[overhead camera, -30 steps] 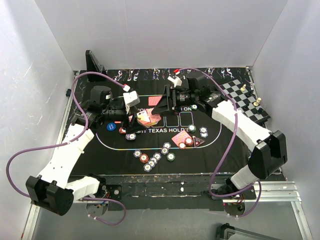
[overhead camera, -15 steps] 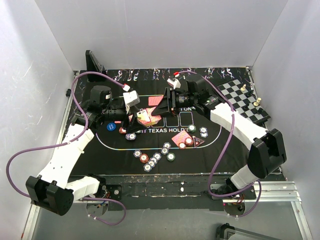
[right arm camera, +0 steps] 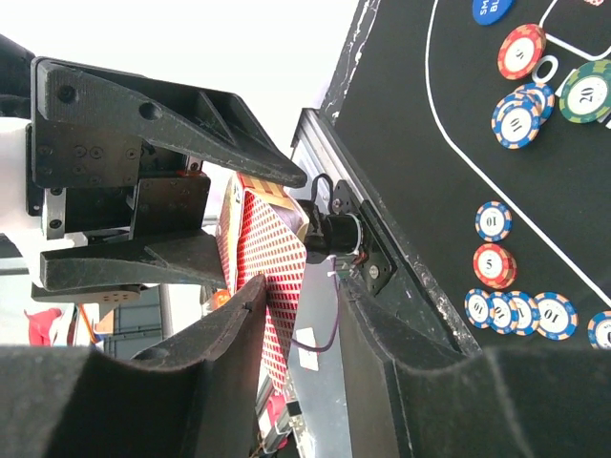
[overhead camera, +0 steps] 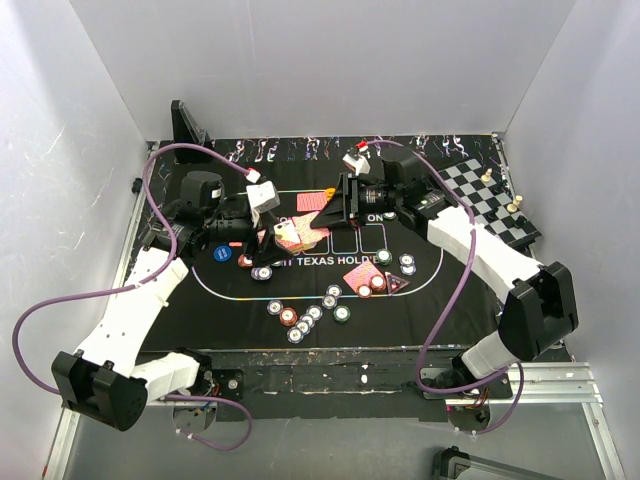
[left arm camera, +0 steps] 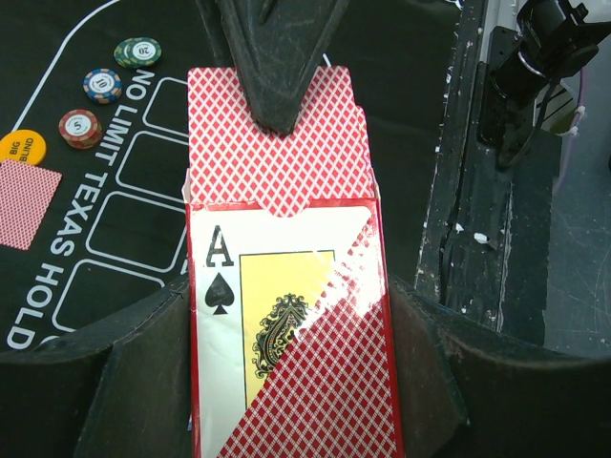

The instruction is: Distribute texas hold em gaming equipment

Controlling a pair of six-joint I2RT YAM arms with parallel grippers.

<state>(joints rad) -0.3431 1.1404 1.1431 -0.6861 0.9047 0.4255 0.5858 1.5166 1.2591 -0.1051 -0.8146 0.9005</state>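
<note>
Item: card box [left arm camera: 286, 363], ace-of-spades face up, held above the left-centre of the black mat [overhead camera: 440, 300] by the left fingers [left arm camera: 134, 382], which are clamped on its two long sides. Contents: red-backed playing cards [left arm camera: 277, 153], standing partly out of the box's open far end. Right fingers [right arm camera: 220, 382]: partly closed and set astride the protruding cards, one finger lying along the top card's back (the right wrist view shows a sliver of gap on one side, so whether they pinch a card cannot be told). Laid out on the mat: one dealt card [overhead camera: 312, 201] at the far centre and another [overhead camera: 357, 277] nearer, right of centre. Poker chips: a cluster [overhead camera: 300, 320] at the near centre, a small group [overhead camera: 262, 272] near the left, and more [overhead camera: 408, 264] right of centre. A yellow button [left arm camera: 21, 148] sits just beside a dealt card; a blue button [overhead camera: 220, 252] lies at the left. Not part of the lot: a chessboard [overhead camera: 480, 190] at the far right of the table [overhead camera: 330, 365]. Status, as judged: distribution partly done, with chips and buttons spread and few cards down. The pack remains in its box, so most dealing is left, starting with drawing the top card clear.
</note>
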